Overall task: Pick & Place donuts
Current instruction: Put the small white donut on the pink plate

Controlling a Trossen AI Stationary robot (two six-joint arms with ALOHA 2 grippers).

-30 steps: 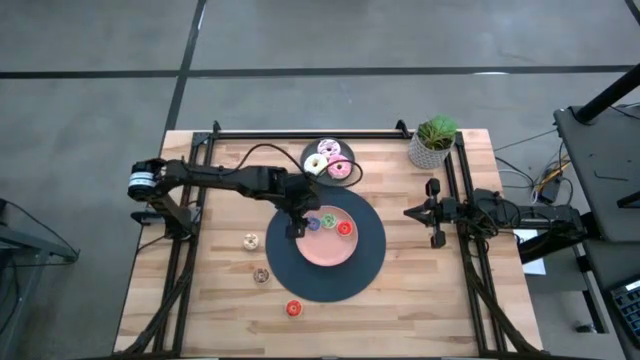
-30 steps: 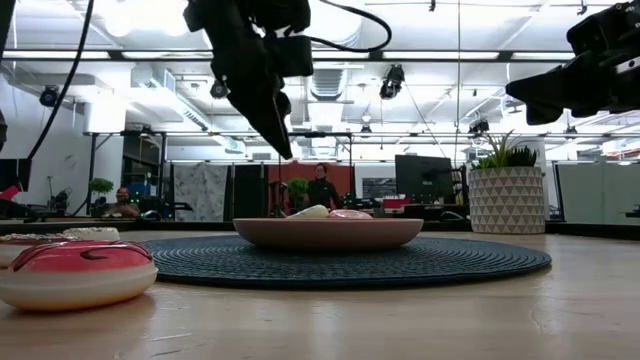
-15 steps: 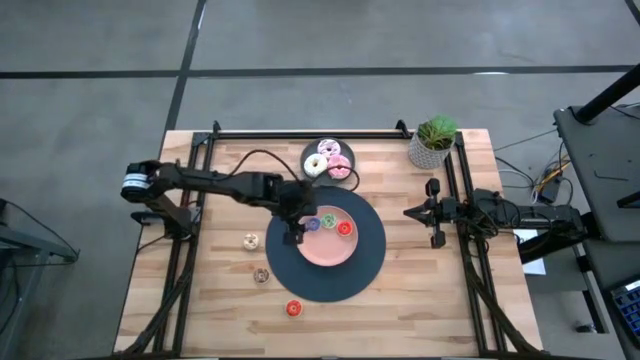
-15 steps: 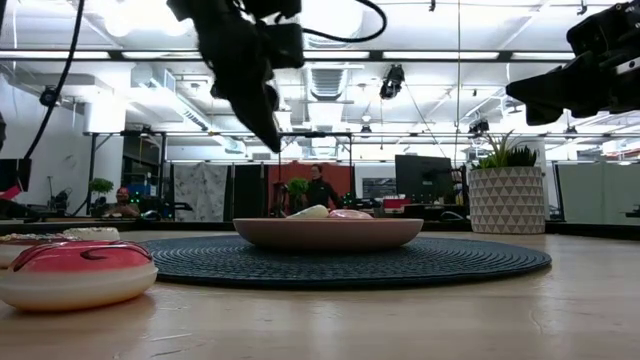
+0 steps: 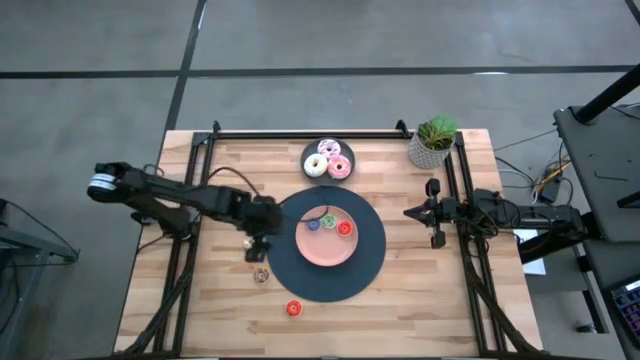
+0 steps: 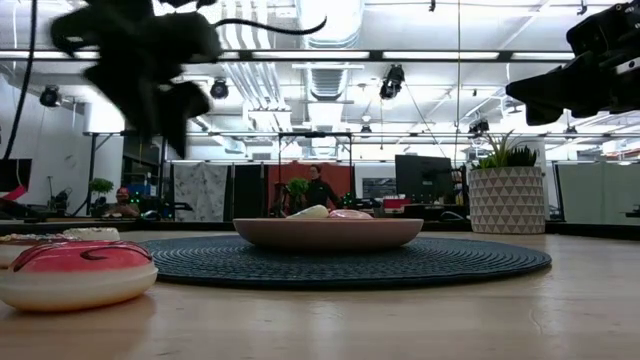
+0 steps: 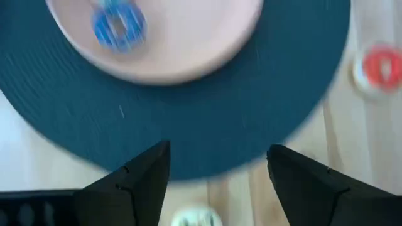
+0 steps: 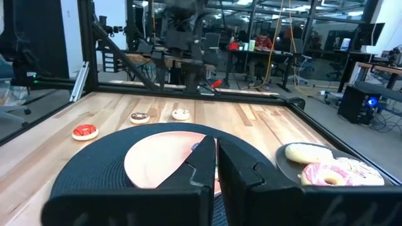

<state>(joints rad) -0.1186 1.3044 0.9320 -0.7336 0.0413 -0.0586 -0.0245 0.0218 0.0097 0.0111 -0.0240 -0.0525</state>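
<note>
Left gripper over the mat's left edge, above the tan donut on bare wood; fingers parted, nothing between them. Arm stretched low from the table's left side, wrist angled down; likely lining up on the tan one as next pick

Brown donut and red donut wait on the wood nearby, off the mat

Pink plate centred on mat, evidently the drop spot: blue, green and red tiny donuts already on it

Dark plate behind holds three larger donuts

Right gripper parked at the right edge, arm level, fingers closed, empty
</note>
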